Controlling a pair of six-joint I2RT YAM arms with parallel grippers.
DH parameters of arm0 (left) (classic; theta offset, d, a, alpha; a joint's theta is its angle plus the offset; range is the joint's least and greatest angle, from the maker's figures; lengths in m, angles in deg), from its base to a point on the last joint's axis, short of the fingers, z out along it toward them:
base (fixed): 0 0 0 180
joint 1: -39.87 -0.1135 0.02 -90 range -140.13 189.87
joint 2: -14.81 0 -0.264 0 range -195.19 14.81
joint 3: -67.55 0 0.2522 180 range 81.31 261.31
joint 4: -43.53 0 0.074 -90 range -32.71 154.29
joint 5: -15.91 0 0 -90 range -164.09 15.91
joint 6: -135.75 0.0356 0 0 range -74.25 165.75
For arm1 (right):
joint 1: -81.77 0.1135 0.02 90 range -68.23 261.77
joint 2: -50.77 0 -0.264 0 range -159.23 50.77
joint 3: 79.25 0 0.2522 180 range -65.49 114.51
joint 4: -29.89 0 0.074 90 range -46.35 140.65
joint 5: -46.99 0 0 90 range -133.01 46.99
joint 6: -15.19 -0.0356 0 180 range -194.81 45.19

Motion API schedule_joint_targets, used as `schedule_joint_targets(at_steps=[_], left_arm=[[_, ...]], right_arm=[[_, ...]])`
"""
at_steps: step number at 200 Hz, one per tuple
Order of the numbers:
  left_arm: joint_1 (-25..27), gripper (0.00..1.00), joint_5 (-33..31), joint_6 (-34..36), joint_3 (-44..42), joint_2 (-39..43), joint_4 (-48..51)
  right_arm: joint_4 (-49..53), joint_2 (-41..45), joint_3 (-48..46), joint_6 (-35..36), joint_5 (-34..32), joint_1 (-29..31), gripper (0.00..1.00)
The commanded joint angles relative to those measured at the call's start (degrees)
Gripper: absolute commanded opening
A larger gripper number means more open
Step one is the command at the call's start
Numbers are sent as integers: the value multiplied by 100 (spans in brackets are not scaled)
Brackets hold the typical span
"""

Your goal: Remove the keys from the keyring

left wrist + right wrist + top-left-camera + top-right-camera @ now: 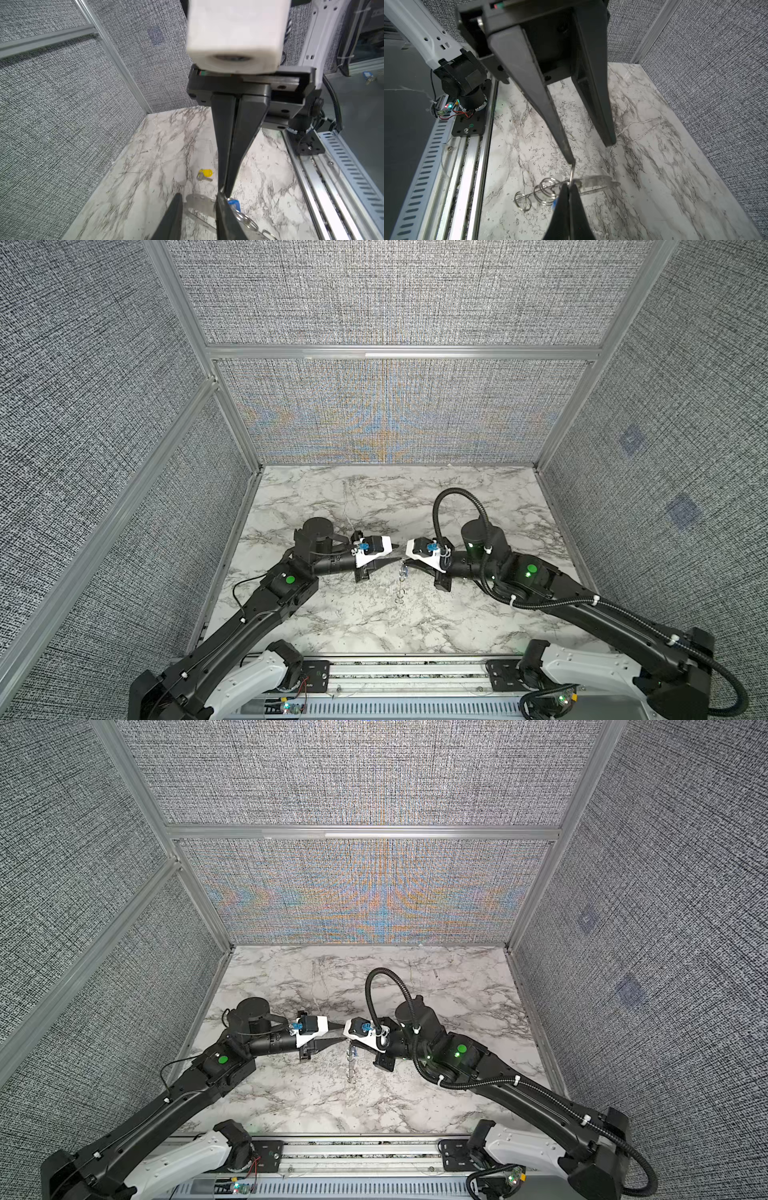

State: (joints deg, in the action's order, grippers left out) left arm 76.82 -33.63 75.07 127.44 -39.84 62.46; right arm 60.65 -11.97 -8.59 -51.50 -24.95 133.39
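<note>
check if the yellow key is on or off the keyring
Off. The yellow key lies alone on the table, apart from the keyring.

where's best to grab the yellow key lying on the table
Take the key by its yellow head, probably straight down from above: it lies flat on the table, alone, and the head is its broadest part; the metal blade looks thin.

Table (365, 626): white marble-pattern top with grey veins. Fabric walls (124, 489) on left, far and right sides, metal rail (407, 668) along near edge. 1 item lies flat on it: yellow key (204, 175), seen in left wrist view only.
</note>
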Motion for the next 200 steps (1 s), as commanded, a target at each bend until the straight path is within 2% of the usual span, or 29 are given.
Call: schedule_joint_targets(at_steps=[1, 89, 125, 163, 200], left_arm=[[24, 29, -136, 734, 218, -79, 965], [254, 26, -197, 1090, 480, -162, 1268], [399, 21, -374, 1232, 539, -277, 1346], [484, 19, -574, 1284, 592, -370, 1394], [512, 12, -654, 1330, 608, -395, 1441]], right_arm=[[294, -89, 135, 3, -31, 6, 0], [669, -386, 494, 20, -9, 3, 0], [749, -432, 574, 25, 8, 4, 0], [792, -466, 646, 34, 39, 3, 0], [832, -479, 672, 86, 20, -2, 0]])
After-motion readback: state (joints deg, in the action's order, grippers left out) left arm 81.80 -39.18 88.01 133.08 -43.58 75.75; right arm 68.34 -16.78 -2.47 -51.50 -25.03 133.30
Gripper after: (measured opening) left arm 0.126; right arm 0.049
